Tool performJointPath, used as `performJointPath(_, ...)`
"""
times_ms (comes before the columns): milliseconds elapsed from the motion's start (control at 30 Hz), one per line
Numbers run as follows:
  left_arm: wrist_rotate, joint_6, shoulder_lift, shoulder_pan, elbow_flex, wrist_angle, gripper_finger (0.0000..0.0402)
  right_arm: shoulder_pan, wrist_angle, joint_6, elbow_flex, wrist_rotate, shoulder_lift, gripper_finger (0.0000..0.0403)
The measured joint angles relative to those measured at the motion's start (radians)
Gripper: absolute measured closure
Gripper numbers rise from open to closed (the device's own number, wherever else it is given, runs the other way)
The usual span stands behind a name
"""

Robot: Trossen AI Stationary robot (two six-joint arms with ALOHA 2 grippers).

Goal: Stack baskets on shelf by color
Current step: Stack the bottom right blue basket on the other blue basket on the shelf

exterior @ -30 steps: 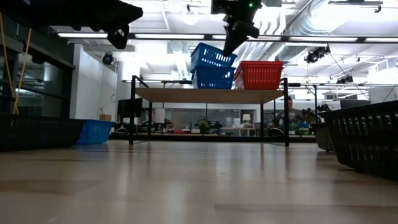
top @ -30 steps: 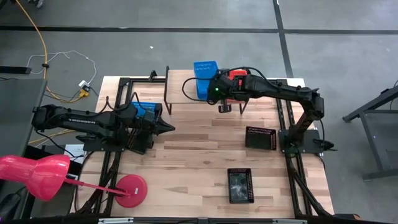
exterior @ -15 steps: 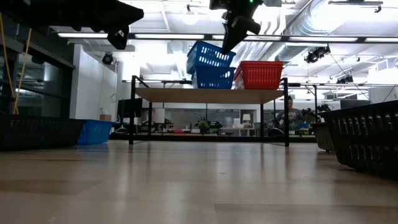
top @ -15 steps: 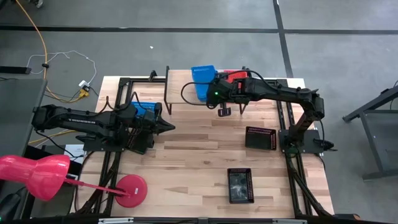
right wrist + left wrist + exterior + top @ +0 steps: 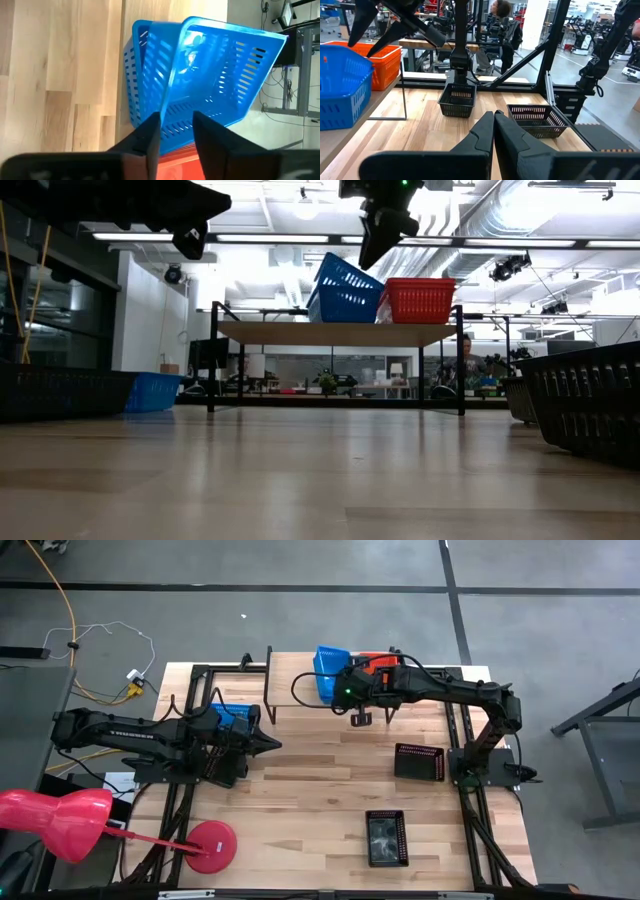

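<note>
- Grey concrete floor (image 5: pixel 300 620) crossed by dark seams.
- Yellow cable (image 5: pixel 62 600) snaking beside the light-wood worktop (image 5: pixel 310 810).
- Overhead, white ducting (image 5: pixel 520 210) and strip lights (image 5: pixel 150 236).
- Pink lamp (image 5: pixel 60 820) leaning in.

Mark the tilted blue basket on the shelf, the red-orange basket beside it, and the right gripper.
Tilted blue basket (image 5: pixel 342 288), low view: its mesh side wall.
Red-orange basket (image 5: pixel 416 301), low view: middle of its facing wall.
Right gripper (image 5: pixel 176 131), right wrist view: midway between its fingertips, open over the blue rim.

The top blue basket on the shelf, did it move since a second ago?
Yes. The top blue basket dropped and tipped, leaning toward the red basket on the shelf.
</note>
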Motion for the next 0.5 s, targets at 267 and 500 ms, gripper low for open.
performJointPath(267, 0.0, 0.0, 0.0, 0.0, 0.0, 0.0, 0.0401, 0.0, 0.0, 0.0, 0.001, 0.07, -0.001, 0.0248)
performJointPath(500, 0.0, 0.0, 0.0, 0.0, 0.0, 0.0, 0.0401, 0.005, 0.065, 0.007, 0.001, 0.022, -0.008, 0.0261)
